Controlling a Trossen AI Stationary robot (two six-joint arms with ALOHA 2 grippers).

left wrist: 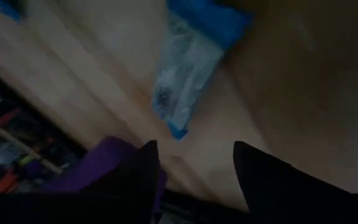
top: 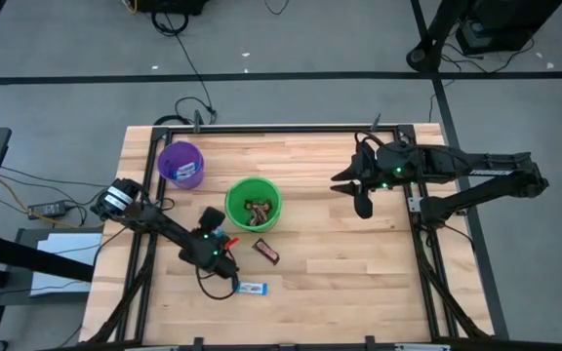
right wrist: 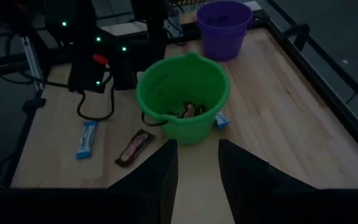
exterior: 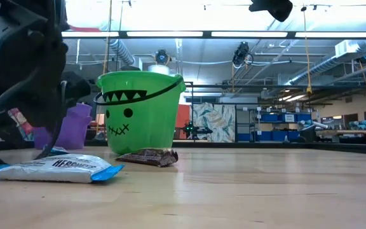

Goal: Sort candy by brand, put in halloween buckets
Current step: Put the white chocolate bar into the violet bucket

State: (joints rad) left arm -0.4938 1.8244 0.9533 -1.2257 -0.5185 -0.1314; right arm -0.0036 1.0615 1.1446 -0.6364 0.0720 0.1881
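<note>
Desk (top: 340, 263), light wood, carries everything. Green bucket (top: 253, 203) mid-desk, brown-wrapped candy inside. Purple bucket (top: 180, 164) behind and left of it, well apart. Left end effector (top: 224, 268) low over desk on left side, fingers (left wrist: 263, 180) parted with clear gap, nothing held; blue-and-white candy bar (top: 251, 289) flat on desk just beside it. Brown candy bar (top: 265, 252) lying near green bucket's base. Right end effector (top: 362, 205) raised above desk on right side, fingers partly spread, empty.
</note>
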